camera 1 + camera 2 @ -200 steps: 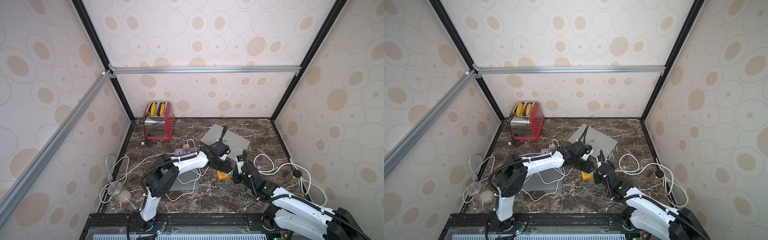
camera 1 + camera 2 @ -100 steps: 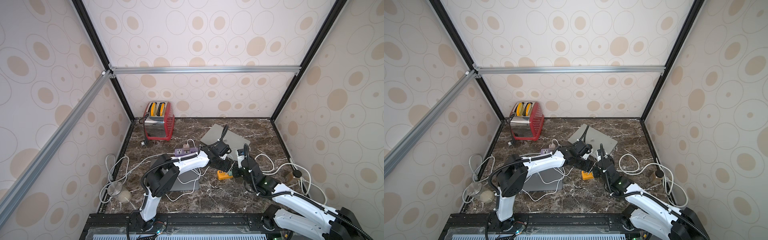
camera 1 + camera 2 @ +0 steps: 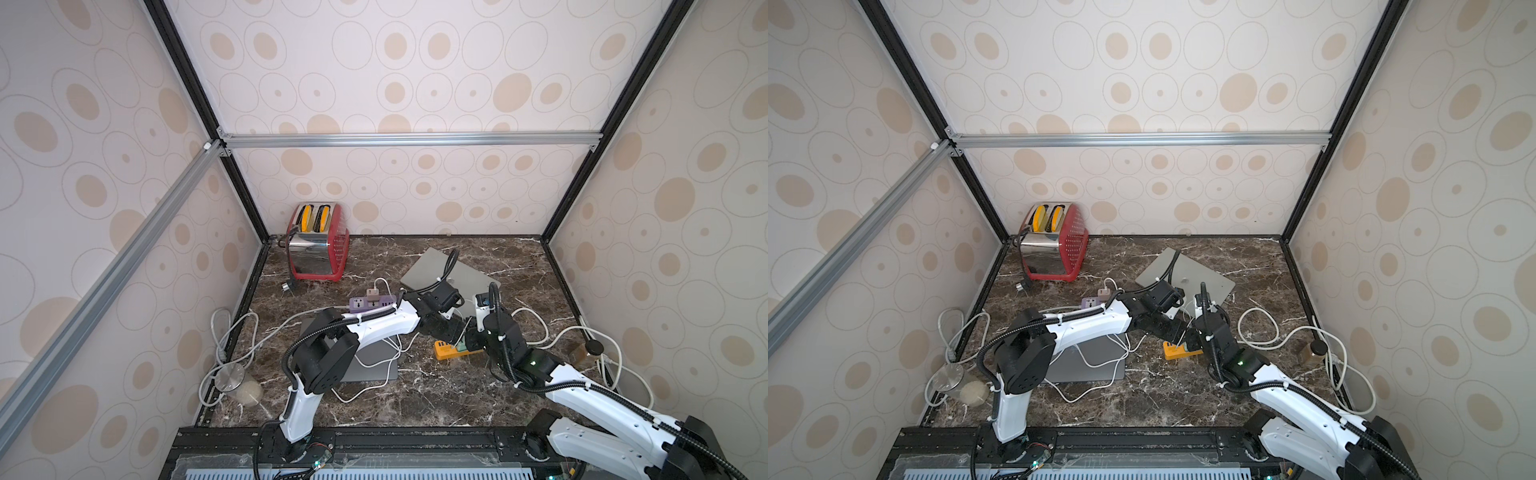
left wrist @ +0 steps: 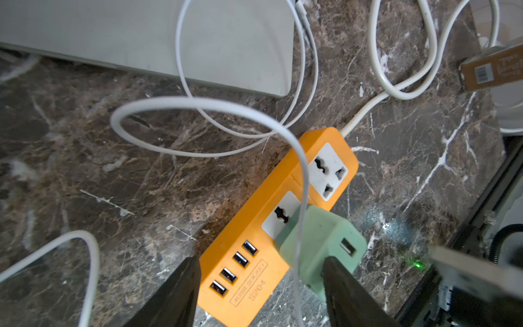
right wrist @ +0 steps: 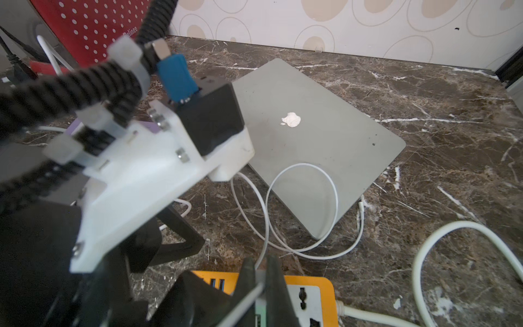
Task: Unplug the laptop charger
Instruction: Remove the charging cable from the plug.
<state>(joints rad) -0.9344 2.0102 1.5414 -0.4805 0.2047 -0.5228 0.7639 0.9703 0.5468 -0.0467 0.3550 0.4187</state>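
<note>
The laptop charger is a pale green adapter [image 4: 319, 243] sitting tilted at a socket of the orange power strip [image 4: 302, 144]. Its thin white cable [image 4: 198, 102] loops over to the silver laptop [image 3: 465, 274]. My left gripper [image 4: 261, 263] is open and straddles the strip's USB end, with one finger [image 4: 345, 286] against the adapter. My right gripper [image 5: 261, 271] is shut on the white cable [image 5: 336, 192] just above the strip [image 5: 319, 286]. In both top views the two wrists crowd together over the strip [image 3: 1173, 351], partly hiding the adapter.
A red toaster [image 3: 318, 249] stands at the back left and a purple power strip [image 3: 372, 303] lies in front of it. A second grey laptop [image 3: 370, 365] lies under the left arm. Thick white cords [image 3: 540, 328] and a jar [image 3: 582, 353] are on the right, and a lidded jar [image 3: 232, 380] on the left.
My right wrist has risen a little over the strip. The left jaws have spread a little wider.
</note>
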